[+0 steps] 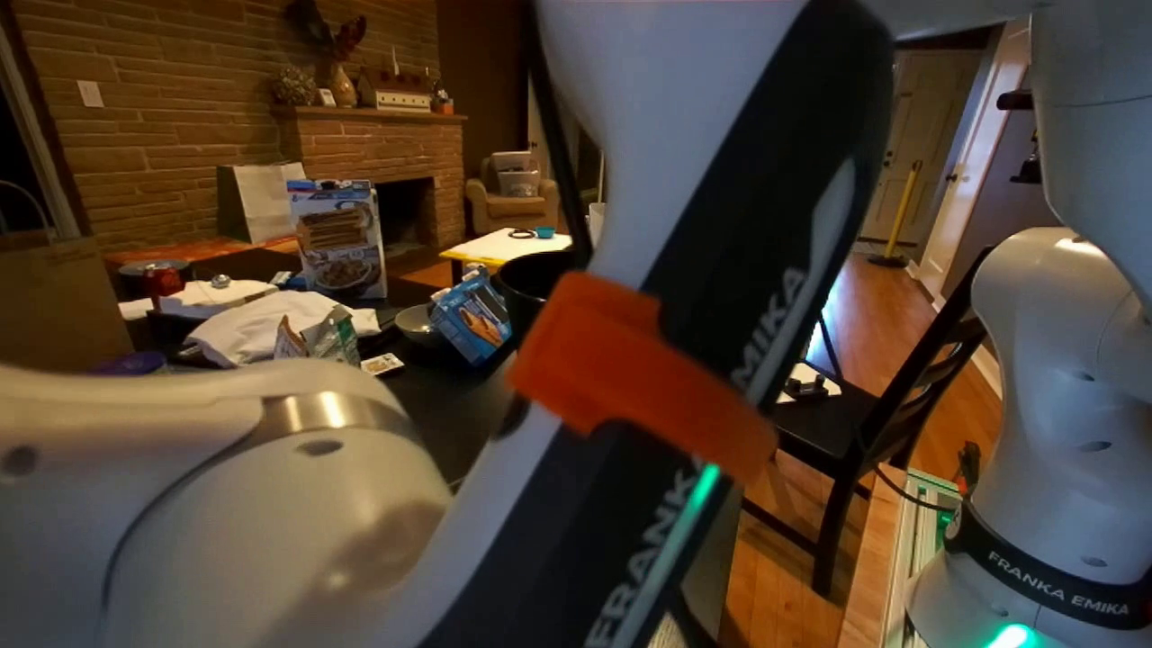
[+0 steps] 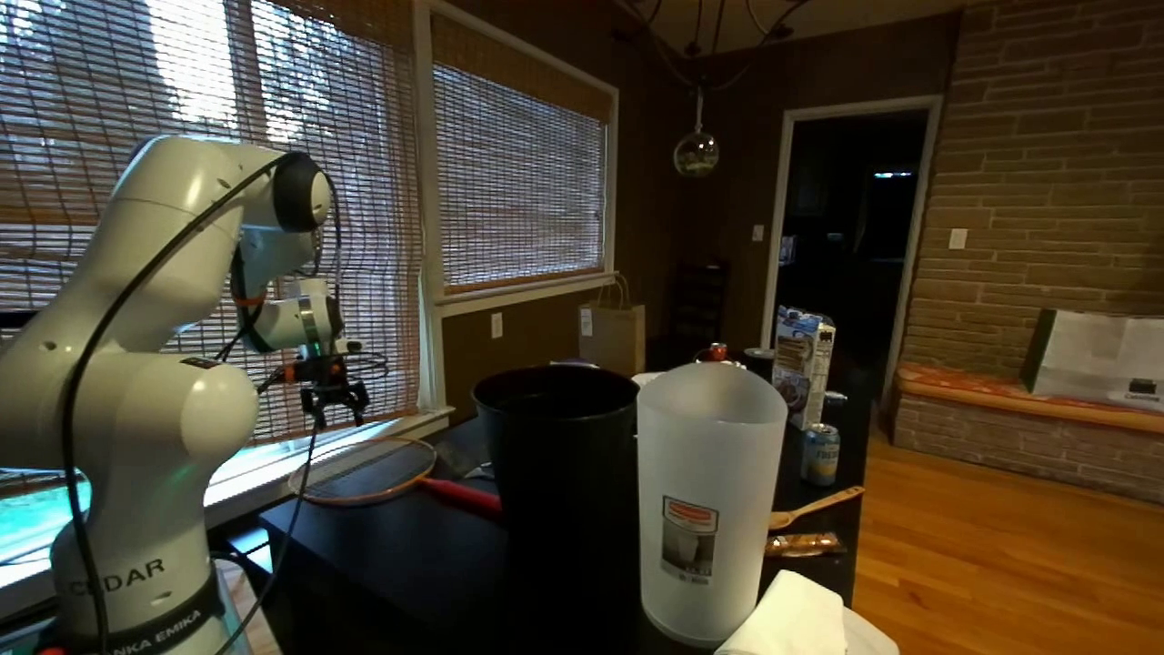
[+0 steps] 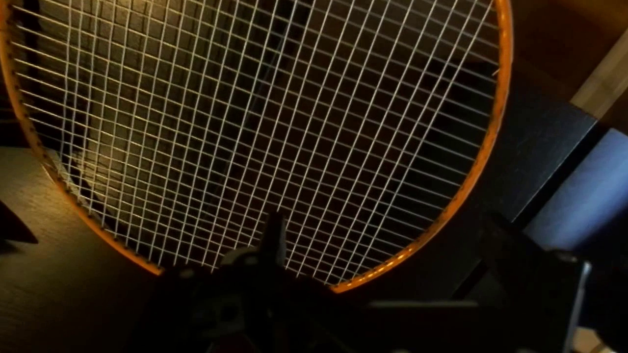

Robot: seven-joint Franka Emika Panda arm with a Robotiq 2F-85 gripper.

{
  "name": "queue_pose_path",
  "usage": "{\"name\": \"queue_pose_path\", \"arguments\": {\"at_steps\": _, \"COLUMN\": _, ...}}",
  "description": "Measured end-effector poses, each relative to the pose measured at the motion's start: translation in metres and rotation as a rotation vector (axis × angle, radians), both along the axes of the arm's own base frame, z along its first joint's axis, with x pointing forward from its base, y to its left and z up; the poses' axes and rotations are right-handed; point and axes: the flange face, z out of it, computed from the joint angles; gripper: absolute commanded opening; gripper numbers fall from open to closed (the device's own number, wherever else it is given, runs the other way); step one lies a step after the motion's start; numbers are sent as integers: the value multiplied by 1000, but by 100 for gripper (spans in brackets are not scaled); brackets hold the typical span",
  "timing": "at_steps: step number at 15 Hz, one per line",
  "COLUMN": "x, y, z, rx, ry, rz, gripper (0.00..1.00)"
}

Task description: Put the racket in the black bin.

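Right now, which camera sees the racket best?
An exterior view, because the racket shows both head and some red handle. The wrist view, closer, gets only part of the head. I see no racket elsewhere.

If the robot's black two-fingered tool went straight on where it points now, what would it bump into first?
Probably the orange-framed, oval, pale-stringed badminton racket lying below the tool; depth is unclear, so I can't tell which part of it.

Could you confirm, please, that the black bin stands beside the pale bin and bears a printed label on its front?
Not quite: the printed label is on the pale bin, not the black bin, as an exterior view shows. They do stand side by side.
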Motion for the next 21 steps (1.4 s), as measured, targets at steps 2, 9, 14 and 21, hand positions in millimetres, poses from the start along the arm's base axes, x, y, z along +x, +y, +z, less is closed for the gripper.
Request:
{"name": "queue_pose_path", "arguments": {"at_steps": 2, "x": 2, "y": 14, "z": -9, "rx": -39, "ry": 1, "rz": 7, "gripper": 100}}
{"name": "queue_pose_path", "arguments": {"at_steps": 9, "x": -15, "y": 61, "z": -28, "rx": -175, "ry": -16, "rz": 47, "gripper": 100}}
{"name": "queue_pose_path", "arguments": {"at_steps": 14, "x": -21, "y": 75, "z": -51, "rx": -237, "ry": -20, "rz": 58, "gripper": 100}}
{"name": "queue_pose_path", "arguments": {"at_steps": 21, "x": -15, "y": 81, "z": -69, "rx": -290, "ry": -22, "rz": 88, "gripper": 99}}
